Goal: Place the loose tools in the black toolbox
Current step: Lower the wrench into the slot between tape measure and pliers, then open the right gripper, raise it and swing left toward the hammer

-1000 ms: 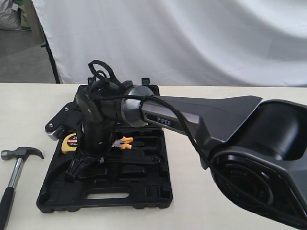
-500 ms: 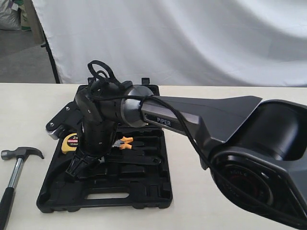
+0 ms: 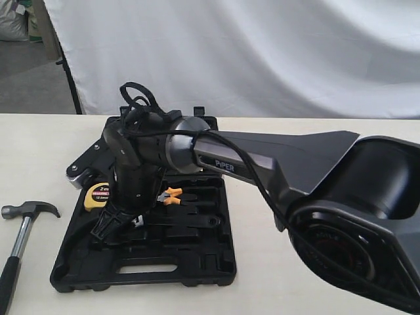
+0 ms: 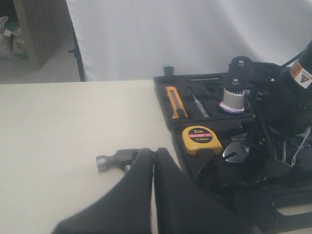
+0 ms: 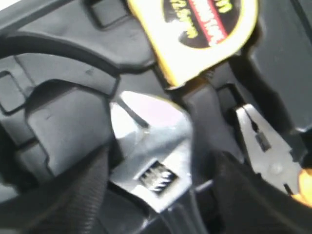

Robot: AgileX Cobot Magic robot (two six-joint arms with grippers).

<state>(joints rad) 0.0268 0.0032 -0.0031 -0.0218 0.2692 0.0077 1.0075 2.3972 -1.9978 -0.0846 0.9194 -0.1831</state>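
The black toolbox (image 3: 197, 270) lies open on the table. My right gripper (image 3: 117, 222) reaches down into its near half. The adjustable wrench (image 5: 155, 146), with its silver head and thumbwheel, lies in a recess there. The right gripper (image 5: 161, 163) straddles that head, its fingers standing apart with a gap on one side. The wrench head (image 4: 237, 152) also glints beside the yellow tape measure. The claw hammer (image 3: 20, 233) lies on the table left of the case. My left gripper (image 4: 154, 155) hovers shut and empty near the hammer head (image 4: 113, 160).
A yellow tape measure (image 3: 98, 193) and orange-handled pliers (image 3: 172, 195) sit in the case. An orange utility knife (image 4: 174, 101) rests in the far half. The right arm's big base (image 3: 354, 216) fills the right side. A white backdrop hangs behind the table.
The right gripper's jaws have spread wider around the wrench head and its wrist has shifted slightly, uncovering more of the tape measure. The hammer has not moved.
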